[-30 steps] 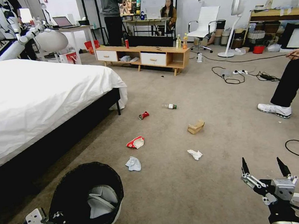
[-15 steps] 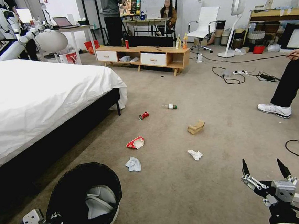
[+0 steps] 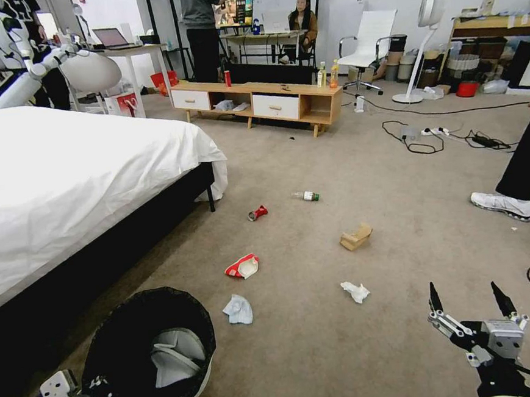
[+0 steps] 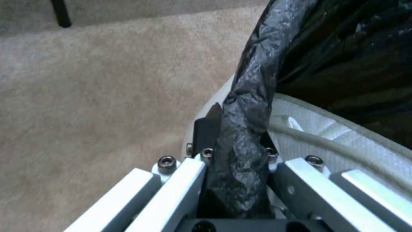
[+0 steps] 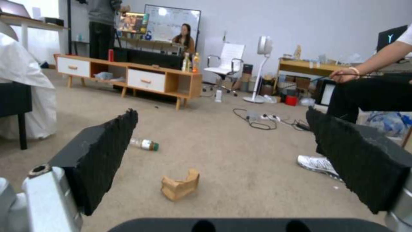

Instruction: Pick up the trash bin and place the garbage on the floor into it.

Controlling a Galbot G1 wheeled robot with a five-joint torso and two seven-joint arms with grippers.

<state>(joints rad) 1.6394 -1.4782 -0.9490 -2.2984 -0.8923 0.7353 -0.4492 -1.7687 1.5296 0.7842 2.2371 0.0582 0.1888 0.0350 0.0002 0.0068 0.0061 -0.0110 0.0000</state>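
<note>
The left gripper (image 3: 87,390) is at the lower left of the head view, and its jaws are pinching the rim of the trash bin (image 3: 149,354), where the black bag (image 4: 249,109) is folded over the edge. In the left wrist view the crinkled plastic sits between the two jaws, with the white wall of the bin just beside it and the beige carpet (image 4: 86,96) behind it. The bin is tilted, so its mouth opens toward the camera, and something white lies inside it. It is next to the dark base of the bed (image 3: 61,178). The right gripper (image 3: 468,302) is at the lower right above the carpet, its jaws spread wide and holding nothing. The garbage lies on the floor ahead of the robot. A crumpled white tissue (image 3: 238,309) is near the bin, and a flattened red-and-white packet (image 3: 242,266) is a little beyond it. A second white tissue (image 3: 355,291) lies more to the right, not far from the right gripper. Farther on are the tan paper bag (image 3: 356,237), the crushed red can (image 3: 257,212) and the small clear bottle (image 3: 307,196) with its green cap. In the right wrist view the paper bag and the bottle appear between the two open jaws, well apart from them.
</note>
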